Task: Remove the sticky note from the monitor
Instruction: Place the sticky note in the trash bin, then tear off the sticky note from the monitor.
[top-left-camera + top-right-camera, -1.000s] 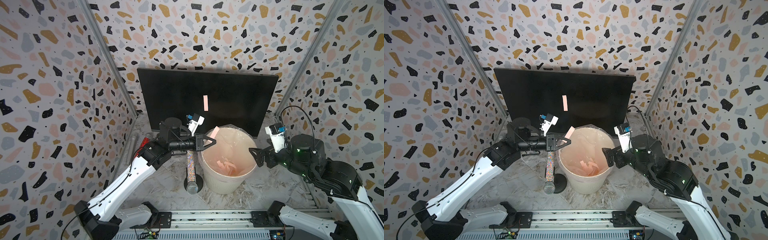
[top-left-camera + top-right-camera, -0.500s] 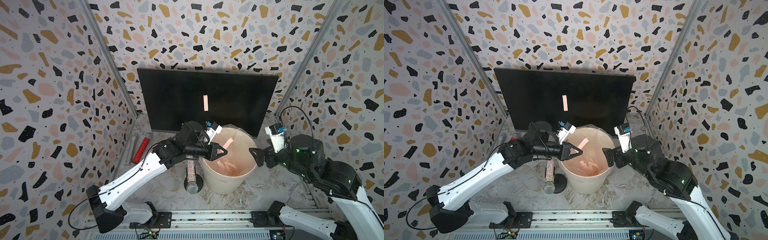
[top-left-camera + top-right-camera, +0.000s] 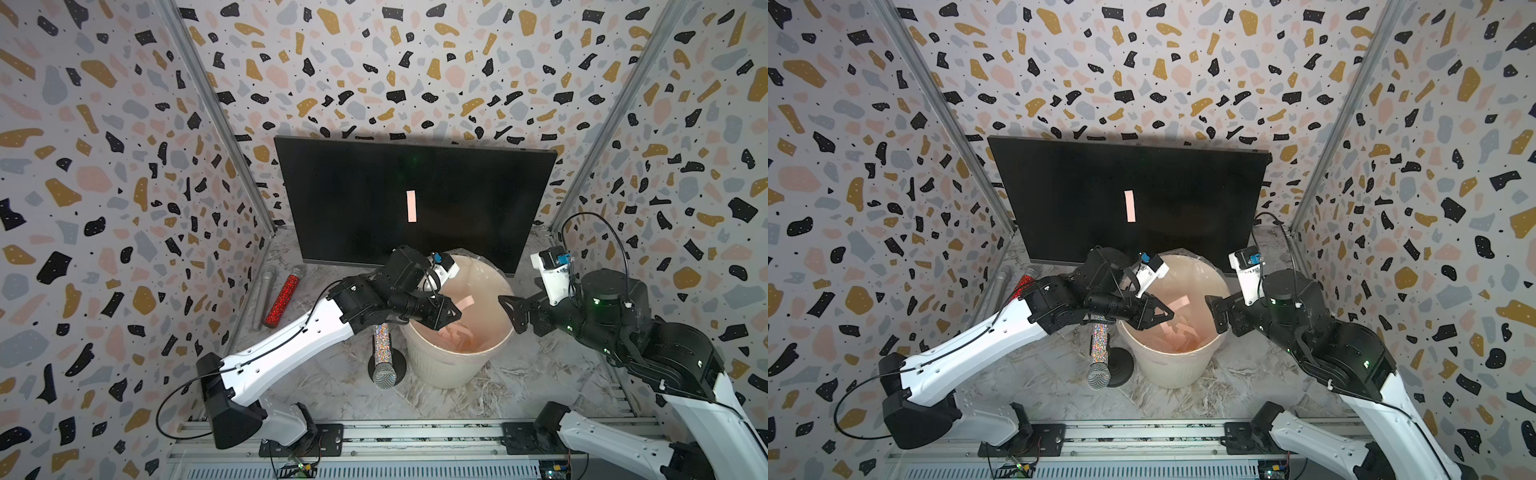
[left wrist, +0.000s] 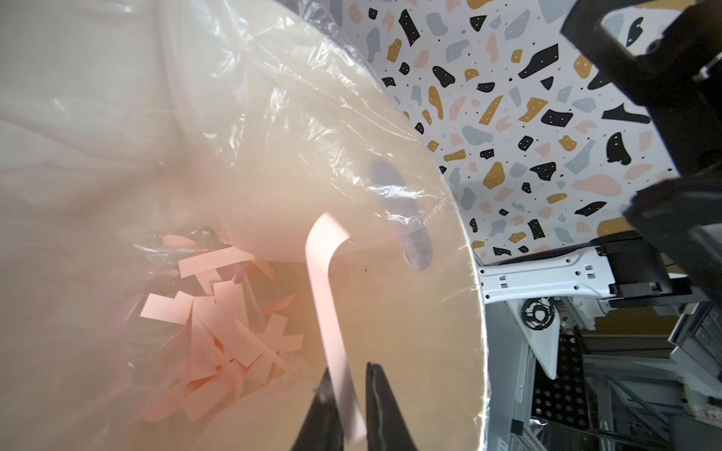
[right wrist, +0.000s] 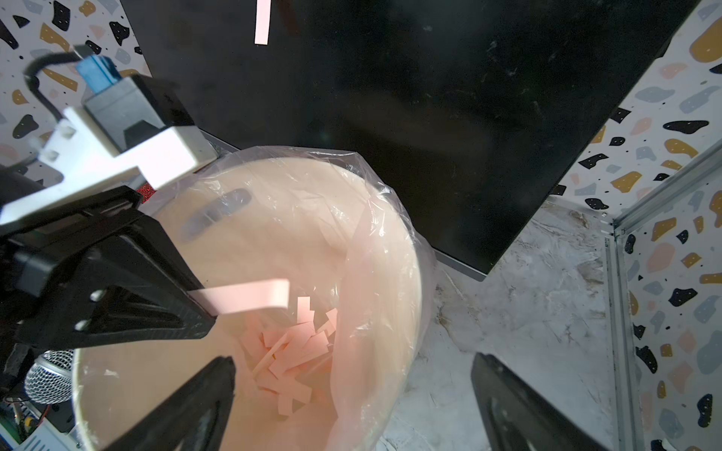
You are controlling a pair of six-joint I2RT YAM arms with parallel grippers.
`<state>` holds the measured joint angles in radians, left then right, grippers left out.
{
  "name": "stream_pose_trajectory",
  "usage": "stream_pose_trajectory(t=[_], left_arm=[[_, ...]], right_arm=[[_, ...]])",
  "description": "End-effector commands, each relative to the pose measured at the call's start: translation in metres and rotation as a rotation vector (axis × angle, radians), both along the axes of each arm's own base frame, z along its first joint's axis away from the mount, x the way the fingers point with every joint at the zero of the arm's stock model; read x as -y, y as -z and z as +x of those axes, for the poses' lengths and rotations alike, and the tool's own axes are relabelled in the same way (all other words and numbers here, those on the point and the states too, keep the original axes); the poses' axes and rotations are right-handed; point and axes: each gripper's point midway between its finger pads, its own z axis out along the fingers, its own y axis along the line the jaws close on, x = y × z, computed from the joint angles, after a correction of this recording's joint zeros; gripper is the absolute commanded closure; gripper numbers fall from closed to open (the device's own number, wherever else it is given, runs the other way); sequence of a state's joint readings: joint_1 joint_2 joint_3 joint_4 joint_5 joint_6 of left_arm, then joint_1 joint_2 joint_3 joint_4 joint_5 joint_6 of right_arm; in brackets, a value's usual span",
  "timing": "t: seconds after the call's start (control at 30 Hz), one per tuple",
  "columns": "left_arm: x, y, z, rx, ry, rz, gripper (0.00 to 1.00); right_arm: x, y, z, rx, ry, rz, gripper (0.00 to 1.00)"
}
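The black monitor [image 3: 353, 199] stands at the back, and one pink sticky note [image 3: 411, 206] is stuck upright near the middle of its screen in both top views [image 3: 1130, 206]. My left gripper [image 4: 349, 394] hangs over the cream bin [image 3: 494, 345]. Its jaws stand slightly apart, and a pink sticky note strip [image 4: 326, 281] clings to one finger and pokes out over the bin. A gap shows between the strip and the other finger. My right gripper [image 5: 353, 361] is wide open and empty at the bin's right rim.
Several pink strips [image 5: 297, 347] lie in the bin's plastic liner. A sparkly microphone [image 3: 382, 353] on a round stand is just left of the bin. A red glitter microphone [image 3: 284, 297] and a silver one [image 3: 262, 299] lie by the left wall.
My left arm has swung right, from beside the bin to over its mouth, carrying the pink strip. Its jaws have parted a little. The right arm has stayed put.
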<state>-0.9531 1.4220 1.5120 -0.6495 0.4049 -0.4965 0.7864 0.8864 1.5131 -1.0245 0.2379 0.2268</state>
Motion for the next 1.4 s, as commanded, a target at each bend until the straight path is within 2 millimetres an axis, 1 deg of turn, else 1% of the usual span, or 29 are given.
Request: stream_pose_trajectory(t=[0.0, 0.07, 0.2, 0.27, 0.37, 0.6, 0.67, 0.77, 0.9, 1.0, 1.13, 1.17, 1.27, 1.37], left_arm=[[0.001, -0.011, 0.001, 0.044, 0.009, -0.004, 0.75], [0.002, -0.013, 0.001, 0.048, 0.006, -0.005, 0.68], [0.0, -0.018, 0.003, 0.062, 0.001, -0.005, 0.57], [-0.001, -0.024, 0.003, 0.076, -0.003, -0.013, 0.52], [-0.004, -0.036, 0.004, 0.107, -0.016, -0.037, 0.43], [-0.017, -0.073, 0.01, 0.215, -0.074, -0.112, 0.15], [-0.021, -0.083, 0.013, 0.236, -0.09, -0.135, 0.09], [-0.033, -0.097, 0.023, 0.251, -0.148, -0.167, 0.0], [-0.052, -0.113, 0.043, 0.245, -0.224, -0.236, 0.0], [-0.063, -0.12, 0.06, 0.216, -0.258, -0.29, 0.01], [-0.078, -0.126, 0.089, 0.146, -0.306, -0.373, 0.01], [-0.081, -0.13, 0.098, 0.144, -0.32, -0.404, 0.01], [-0.085, -0.129, 0.117, 0.105, -0.33, -0.444, 0.01], [-0.083, -0.126, 0.132, 0.074, -0.327, -0.465, 0.01]], right_arm=[[0.005, -0.007, -0.001, 0.029, 0.013, 0.006, 0.0], [0.006, -0.007, -0.001, 0.031, 0.012, 0.004, 0.0], [0.006, -0.008, -0.001, 0.035, 0.01, 0.003, 0.0], [0.006, -0.009, -0.001, 0.037, 0.011, 0.003, 0.0], [0.006, -0.01, -0.001, 0.039, 0.011, 0.003, 0.0], [0.006, -0.009, -0.001, 0.04, 0.009, 0.001, 0.0], [0.007, -0.008, -0.001, 0.039, 0.011, -0.001, 0.0], [0.008, -0.007, -0.001, 0.039, 0.014, -0.002, 0.0], [0.009, -0.006, -0.002, 0.041, 0.016, -0.005, 0.0], [0.01, -0.004, -0.002, 0.039, 0.018, -0.006, 0.0], [0.01, -0.002, -0.002, 0.034, 0.019, -0.011, 0.0], [0.01, -0.002, -0.002, 0.036, 0.02, -0.01, 0.0], [0.011, -0.001, -0.002, 0.036, 0.022, -0.014, 0.0], [0.012, -0.001, -0.002, 0.037, 0.024, -0.015, 0.0]])
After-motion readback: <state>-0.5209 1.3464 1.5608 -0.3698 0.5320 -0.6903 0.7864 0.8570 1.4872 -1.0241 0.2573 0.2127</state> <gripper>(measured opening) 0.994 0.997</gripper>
